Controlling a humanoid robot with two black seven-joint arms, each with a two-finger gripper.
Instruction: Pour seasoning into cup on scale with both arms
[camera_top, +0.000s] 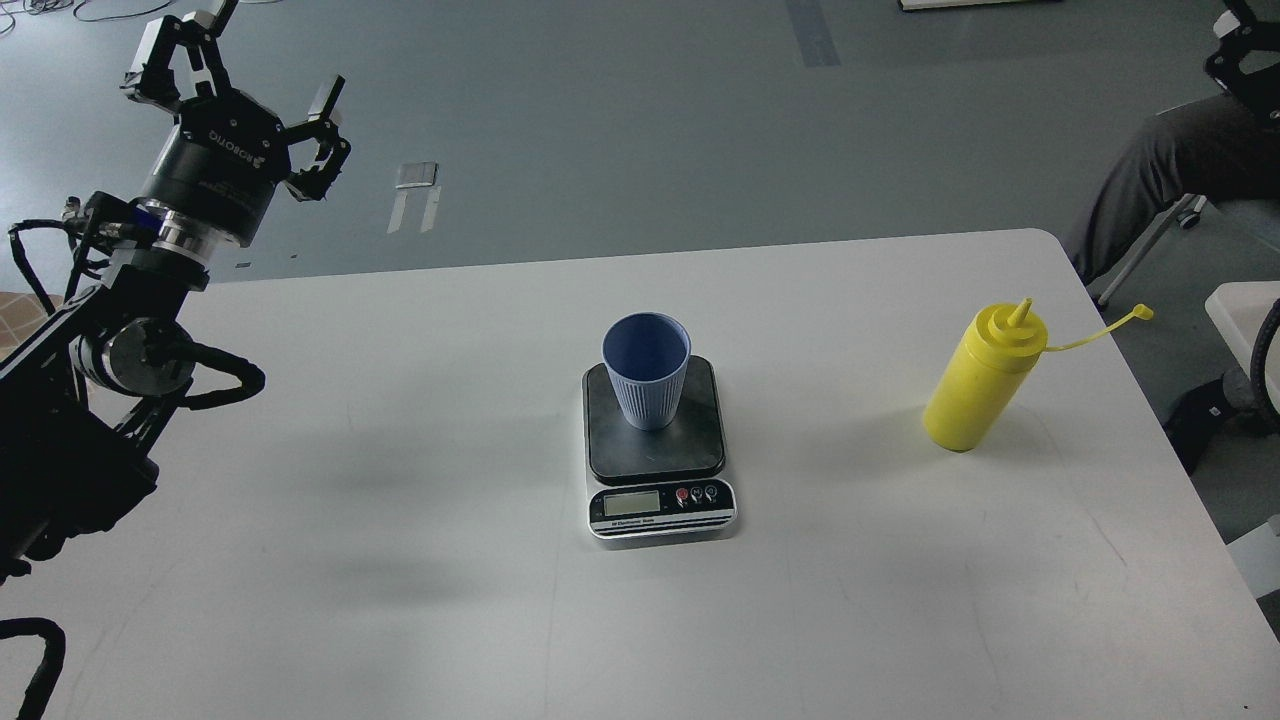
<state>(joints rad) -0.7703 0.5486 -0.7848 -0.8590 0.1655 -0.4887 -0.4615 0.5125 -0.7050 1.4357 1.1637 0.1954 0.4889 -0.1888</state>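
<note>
the left hand (240, 95) hung released, fingers spread, above the desk's (400, 600) far left edge; the right hand was partly in view at the top right corner. the cup (647, 368) stood upright on the scale (657, 452) at centre. the seasoning (982, 380) stood well apart at the right, uncapped; a hard squeeze or clumsy grasp could spill it early or topple the light cup.

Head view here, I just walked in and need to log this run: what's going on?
Nothing is being handled yet. The blue-grey cup stands upright on the scale at the middle of the white table. The yellow seasoning bottle stands alone to the right, cap off and dangling on its strap. The left gripper is raised at the far left, fingers spread open, holding nothing. The right arm is mostly out of view, with part of its gripper showing at the top right corner.
</note>
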